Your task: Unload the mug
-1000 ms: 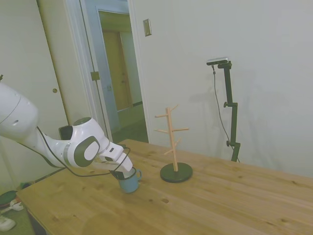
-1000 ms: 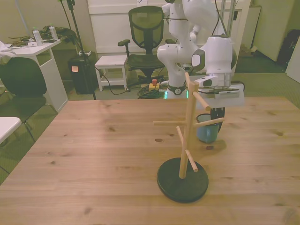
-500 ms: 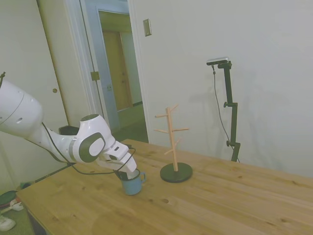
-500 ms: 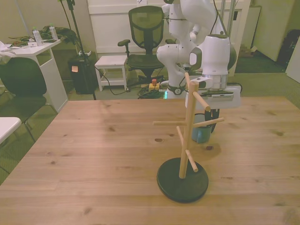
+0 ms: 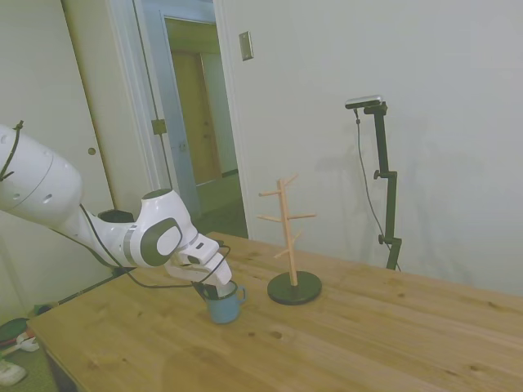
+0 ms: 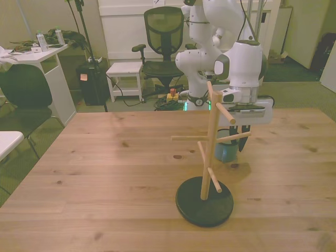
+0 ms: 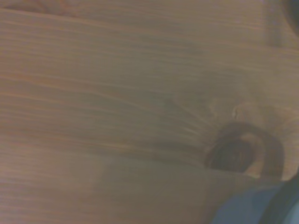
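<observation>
The mug (image 5: pixel 223 307) stands upright on the wooden table (image 5: pixel 343 343), directly beneath my gripper (image 5: pixel 214 291), which reaches down at its rim. Whether my fingers are clamped on the rim or parted, I cannot tell. In the side view its loop handle points toward the wooden peg stand (image 6: pixel 209 157), which stands just beside it with bare pegs. The mug is small, dusty blue, with a dark thin rim; the wrist view shows only a blurred blue edge (image 7: pixel 243 210) over wood grain.

The side view looks from far; the front view looks from across the wooden table (image 6: pixel 105 173); both share the pale wooden peg stand (image 5: pixel 288 237); the wrist view is near, blurred
</observation>
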`<move>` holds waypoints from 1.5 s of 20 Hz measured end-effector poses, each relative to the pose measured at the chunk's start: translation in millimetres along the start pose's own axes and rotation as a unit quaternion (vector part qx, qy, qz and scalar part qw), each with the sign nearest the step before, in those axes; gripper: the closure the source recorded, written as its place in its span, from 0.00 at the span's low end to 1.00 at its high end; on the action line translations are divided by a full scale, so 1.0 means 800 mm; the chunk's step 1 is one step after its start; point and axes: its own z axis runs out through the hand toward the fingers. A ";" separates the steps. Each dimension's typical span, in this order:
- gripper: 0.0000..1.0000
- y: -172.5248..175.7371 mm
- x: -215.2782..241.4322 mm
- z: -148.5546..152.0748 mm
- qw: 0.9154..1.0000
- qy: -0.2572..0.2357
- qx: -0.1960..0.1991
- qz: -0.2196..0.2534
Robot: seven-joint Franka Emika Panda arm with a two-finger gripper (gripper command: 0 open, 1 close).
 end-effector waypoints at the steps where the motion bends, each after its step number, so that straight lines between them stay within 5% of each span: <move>1: 0.00 0.000 0.000 0.000 1.000 0.000 0.000 0.000; 30: 0.00 -0.005 -0.001 -0.021 0.999 0.026 0.030 -0.006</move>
